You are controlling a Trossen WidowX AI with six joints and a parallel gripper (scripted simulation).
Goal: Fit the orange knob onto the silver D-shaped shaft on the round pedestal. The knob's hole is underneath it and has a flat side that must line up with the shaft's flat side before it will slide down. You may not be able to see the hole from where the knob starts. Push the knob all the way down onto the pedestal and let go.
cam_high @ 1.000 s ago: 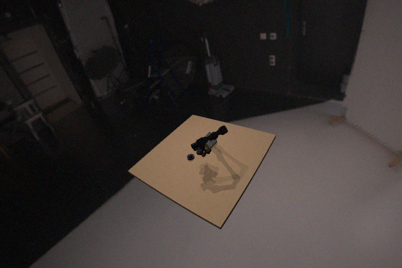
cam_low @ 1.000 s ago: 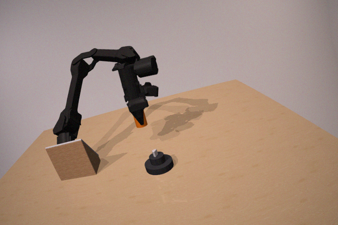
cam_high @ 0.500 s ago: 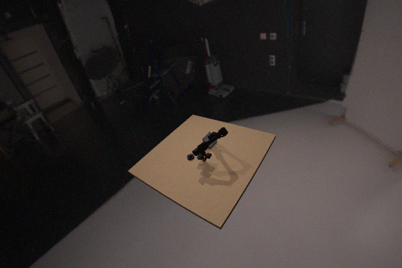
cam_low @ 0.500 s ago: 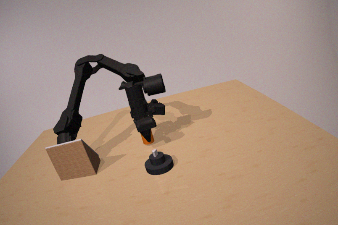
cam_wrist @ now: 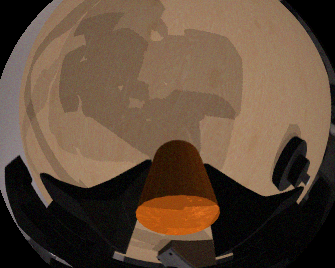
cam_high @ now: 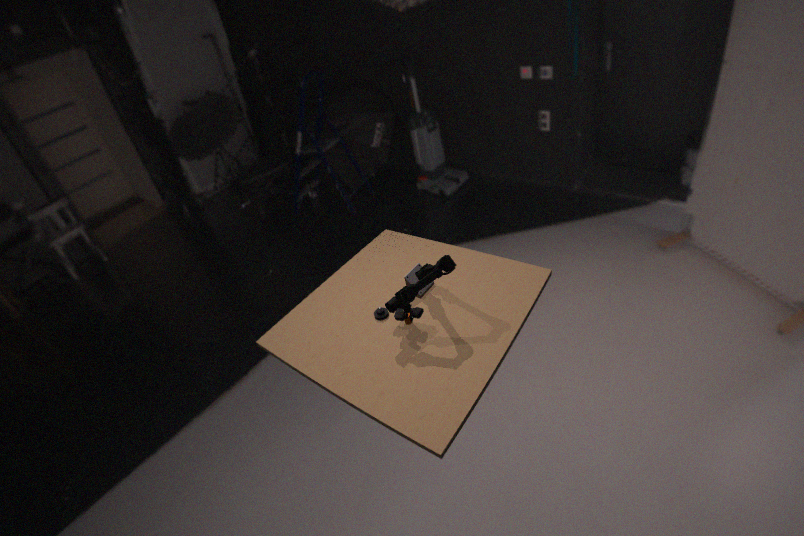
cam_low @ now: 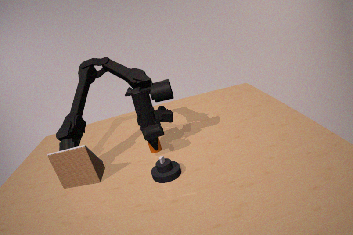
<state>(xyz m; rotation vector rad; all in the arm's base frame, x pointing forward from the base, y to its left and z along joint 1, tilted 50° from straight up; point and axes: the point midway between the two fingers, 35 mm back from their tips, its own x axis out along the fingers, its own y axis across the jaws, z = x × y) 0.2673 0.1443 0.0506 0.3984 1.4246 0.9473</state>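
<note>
The orange knob (cam_high: 408, 320) (cam_low: 152, 149) (cam_wrist: 178, 215) is between the fingers of my gripper (cam_high: 408, 313) (cam_low: 155, 145) (cam_wrist: 176, 167), which is shut on it. The knob is low over the tabletop, near the pedestal and off to its side; whether its lower end touches the table is hard to tell. Its underside and hole are hidden. The dark round pedestal (cam_high: 381, 313) (cam_low: 174, 172) (cam_wrist: 284, 162) stands on the table with the silver shaft (cam_low: 161, 159) (cam_wrist: 307, 178) upright and bare. The shaft's flat side is not clear.
A separate block with a wood-looking face stands on the tabletop (cam_high: 346, 353) (cam_low: 224, 179) (cam_wrist: 279, 75), left of the pedestal in the exterior view. The arm's shadow falls on the table around the knob. The table's edges show in the top and exterior views.
</note>
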